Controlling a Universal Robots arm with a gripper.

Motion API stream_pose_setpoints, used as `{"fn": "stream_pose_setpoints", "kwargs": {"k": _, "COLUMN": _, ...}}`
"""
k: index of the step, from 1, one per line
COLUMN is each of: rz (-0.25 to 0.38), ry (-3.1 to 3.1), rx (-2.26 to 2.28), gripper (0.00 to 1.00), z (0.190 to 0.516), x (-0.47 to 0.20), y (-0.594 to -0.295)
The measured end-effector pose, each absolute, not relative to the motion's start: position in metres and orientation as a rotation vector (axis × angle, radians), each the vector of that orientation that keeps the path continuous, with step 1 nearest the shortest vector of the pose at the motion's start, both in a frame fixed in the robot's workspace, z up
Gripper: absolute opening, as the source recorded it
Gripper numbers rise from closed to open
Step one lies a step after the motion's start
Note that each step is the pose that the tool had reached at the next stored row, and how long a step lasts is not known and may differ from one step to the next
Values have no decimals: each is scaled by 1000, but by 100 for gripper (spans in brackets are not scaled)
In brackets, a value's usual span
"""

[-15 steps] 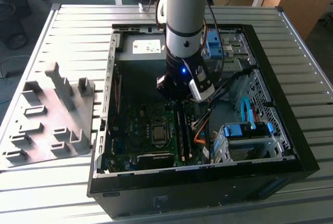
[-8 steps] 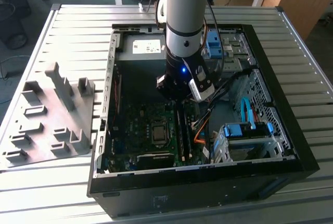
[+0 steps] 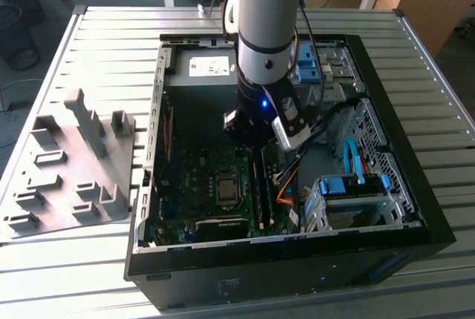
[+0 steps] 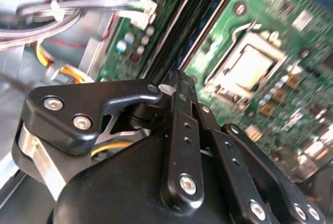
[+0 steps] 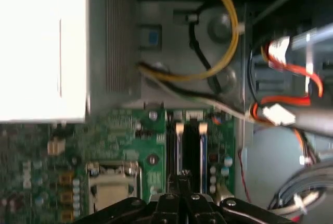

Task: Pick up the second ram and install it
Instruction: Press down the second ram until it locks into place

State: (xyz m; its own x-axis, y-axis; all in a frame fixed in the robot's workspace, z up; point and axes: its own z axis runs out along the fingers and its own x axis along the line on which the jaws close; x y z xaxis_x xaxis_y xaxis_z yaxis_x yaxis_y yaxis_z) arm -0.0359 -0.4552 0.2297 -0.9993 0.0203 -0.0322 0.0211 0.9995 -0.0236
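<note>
**A:** Second wrist view: gripper (image 4: 179, 86) fingers pinched together right over the memory slots (image 4: 182, 31), beside the CPU socket (image 4: 250, 70). I can't make out the second ram between them, can you?

**B:** Nope. If it's tilted against those slots (image 5: 190, 146), pushing down could jam it. Loose cables (image 5: 218, 52) behind could also snag.

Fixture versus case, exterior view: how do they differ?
The fixture is pale grey with upright posts; the case is black and walled. The fixture sits at the exterior view's left, the case beside it. The arm reaches into the case, not the fixture. Both rest on the slatted table.
</note>
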Motion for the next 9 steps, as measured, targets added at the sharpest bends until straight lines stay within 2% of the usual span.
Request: {"fn": "stream_pose_setpoints", "kwargs": {"k": 9, "rz": -44, "ry": 3109, "rx": 32, "gripper": 10, "z": 228, "x": -36, "y": -490}}
